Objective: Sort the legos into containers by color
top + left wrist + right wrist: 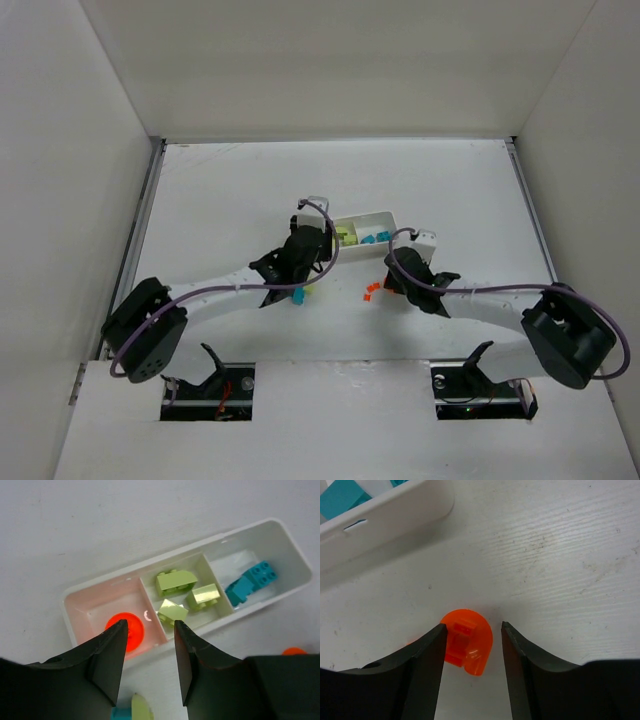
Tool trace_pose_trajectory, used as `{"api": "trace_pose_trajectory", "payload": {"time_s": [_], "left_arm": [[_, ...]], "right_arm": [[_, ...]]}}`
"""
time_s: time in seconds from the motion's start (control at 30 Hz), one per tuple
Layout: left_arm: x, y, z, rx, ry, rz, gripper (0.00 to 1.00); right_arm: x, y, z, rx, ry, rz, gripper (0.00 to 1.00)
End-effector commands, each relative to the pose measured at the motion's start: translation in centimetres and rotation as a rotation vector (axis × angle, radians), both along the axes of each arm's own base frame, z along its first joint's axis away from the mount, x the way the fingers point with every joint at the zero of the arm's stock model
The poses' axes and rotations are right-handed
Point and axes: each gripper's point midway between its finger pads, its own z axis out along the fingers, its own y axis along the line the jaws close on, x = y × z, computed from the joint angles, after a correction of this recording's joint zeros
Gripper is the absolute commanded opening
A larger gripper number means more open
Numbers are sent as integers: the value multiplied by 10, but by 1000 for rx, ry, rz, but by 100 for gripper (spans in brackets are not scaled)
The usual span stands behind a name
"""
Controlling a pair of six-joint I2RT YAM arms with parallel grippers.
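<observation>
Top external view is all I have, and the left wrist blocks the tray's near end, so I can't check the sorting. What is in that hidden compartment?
Observer: One round orange-red piece lies alone in that end compartment of the tray.
Operator: Is the left gripper carrying anything?
Observer: No, the left gripper is open with nothing in it.
Operator: And the right one?
Observer: The right gripper straddles a second orange-red piece lying on the table, jaws apart on either side of it.
</observation>
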Motion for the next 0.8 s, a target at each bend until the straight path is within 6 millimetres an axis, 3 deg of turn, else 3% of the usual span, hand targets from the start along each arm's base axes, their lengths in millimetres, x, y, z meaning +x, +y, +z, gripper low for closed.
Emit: {"api": "trace_pose_trajectory", "payload": {"time_s": [0.0,0.2,0.4,0.63,0.77], "left_arm": [[-16,-6,27,-81,-56,-25,41],[-46,-11,25,-112,-46,-86,42],[-54,-11,18,-123,-29,-95,42],[-61,-5,18,-135,-30,-98,43],[-60,3,24,-146,-43,-77,43]], "right_arm": [[19,13,18,32,-59,-22,52],[25,16,10,-3,-37,-30,39],[26,15,11,-43,-49,-42,24],[22,8,39,-31,-99,-47,21],[20,18,67,15,-143,-12,21]]}}
